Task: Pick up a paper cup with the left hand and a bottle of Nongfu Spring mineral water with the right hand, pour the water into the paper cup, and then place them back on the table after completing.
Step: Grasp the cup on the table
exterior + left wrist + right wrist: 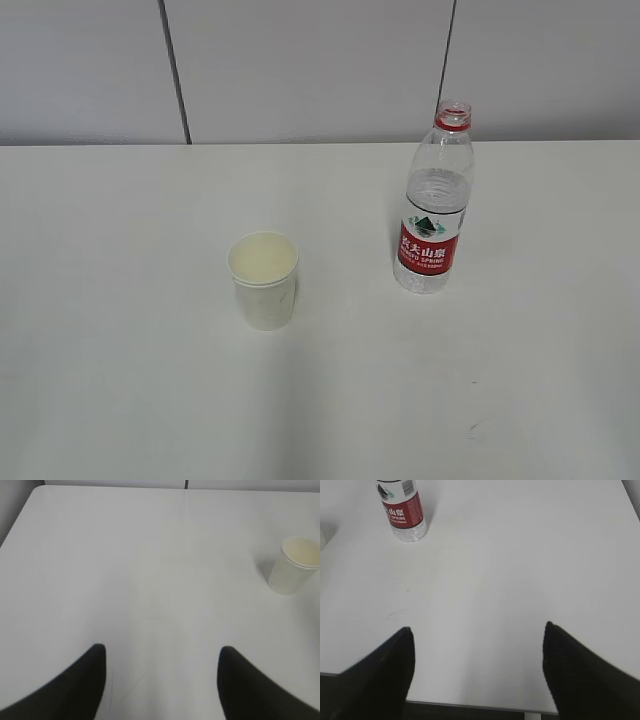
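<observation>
Table: I am looking at a plain white tabletop [120, 380], matte, running back to a grey panelled wall [300, 70] with two dark vertical seams.
Landmark: I am taking the bottle [433, 215] as my reference for every place below.
Bottle, stance: it is standing upright on the table, long axis vertical, open mouth pointing up with a red ring at the neck and no cap that I can see.
Bottle, label: a red and white band is wrapping its lower half, facing the exterior camera.
Bottle, contents: the water [436, 190] is sitting clear and colourless, with its surface showing just above the label.
Paper cup [265, 280]: it is standing upright, mouth up, left of the bottle and a little nearer the exterior camera, apart from it.
Cup, contents: I am seeing only a pale cream inside; I cannot tell whether any liquid is in it.
Left hand [162, 680]: its two dark fingers [75, 690] are standing wide apart over bare table, holding nothing; the cup is appearing at the right edge of its wrist view, away from the fingers.
Right hand [477, 672]: its fingers [580, 675] are also spread and empty, over the table's near edge; the bottle is showing at the top left of its wrist view, well apart from them.
Exterior view: neither arm is showing there.
</observation>
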### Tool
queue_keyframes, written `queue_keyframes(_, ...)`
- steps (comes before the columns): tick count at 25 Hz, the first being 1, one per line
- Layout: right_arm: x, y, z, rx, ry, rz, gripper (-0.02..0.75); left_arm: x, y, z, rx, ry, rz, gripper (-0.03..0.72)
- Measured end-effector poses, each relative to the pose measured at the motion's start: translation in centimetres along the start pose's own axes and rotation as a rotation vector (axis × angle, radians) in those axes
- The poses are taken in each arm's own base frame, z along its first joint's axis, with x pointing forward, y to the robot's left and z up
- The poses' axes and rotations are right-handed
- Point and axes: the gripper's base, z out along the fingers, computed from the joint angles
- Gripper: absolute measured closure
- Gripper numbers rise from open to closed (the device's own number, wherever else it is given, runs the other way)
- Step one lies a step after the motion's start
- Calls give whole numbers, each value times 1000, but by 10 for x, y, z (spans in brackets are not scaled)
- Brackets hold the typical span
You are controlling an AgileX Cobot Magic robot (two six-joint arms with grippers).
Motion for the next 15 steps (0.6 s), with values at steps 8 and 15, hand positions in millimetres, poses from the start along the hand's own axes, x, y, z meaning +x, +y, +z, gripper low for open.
queue_keyframes(8,0,0,0,0,0,0,150,0,0,0,0,0,0,251)
queue_keyframes(15,0,0,0,0,0,0,150,0,0,0,0,0,0,251)
